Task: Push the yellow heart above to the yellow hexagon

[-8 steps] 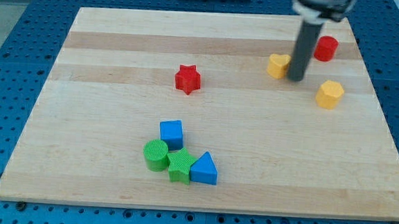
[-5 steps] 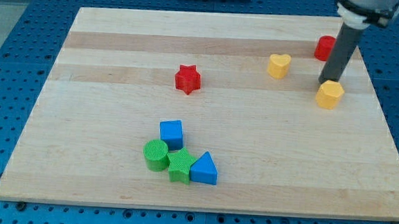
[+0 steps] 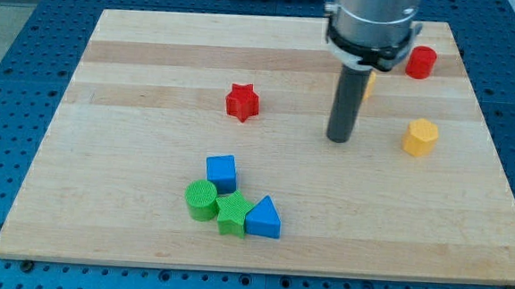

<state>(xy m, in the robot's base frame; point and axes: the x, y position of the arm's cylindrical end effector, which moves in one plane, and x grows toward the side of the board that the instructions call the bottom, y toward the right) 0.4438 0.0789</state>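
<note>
Right now my tip [image 3: 338, 140] sits on the wooden board [image 3: 130, 181], a bit right of the middle. I have no hand to spread or pinch, just a straight dark rod, and its low end touches no block.

Most of the yellow heart [image 3: 368, 86] is hidden. It is behind my rod, at about 1 o'clock from my tip, and only a small yellow bit peeks out on the rod's right side. I cannot make out its heart shape from that bit. I also cannot tell if the rod is touching it or just in front of it.

Over at 3 o'clock from my tip is the yellow hexagon [image 3: 421, 137], near but apart from it. It stands alone with bare wood all around. The yellow bit of the heart is up and to the left of it, at about 11 o'clock.

A red cylinder [image 3: 420, 62] sits by the board's top right corner, at about 12 o'clock from the hexagon.

At 10 o'clock from my tip, well apart, is a red star [image 3: 241, 101].

Down at 7 o'clock, far from my tip, four blocks are bunched close together: a blue cube [image 3: 222, 172], a green cylinder [image 3: 201, 200], a green star [image 3: 232, 214] and a blue triangle [image 3: 264, 218]. The green star is squeezed between the others, so part of its edge is hard to see.
</note>
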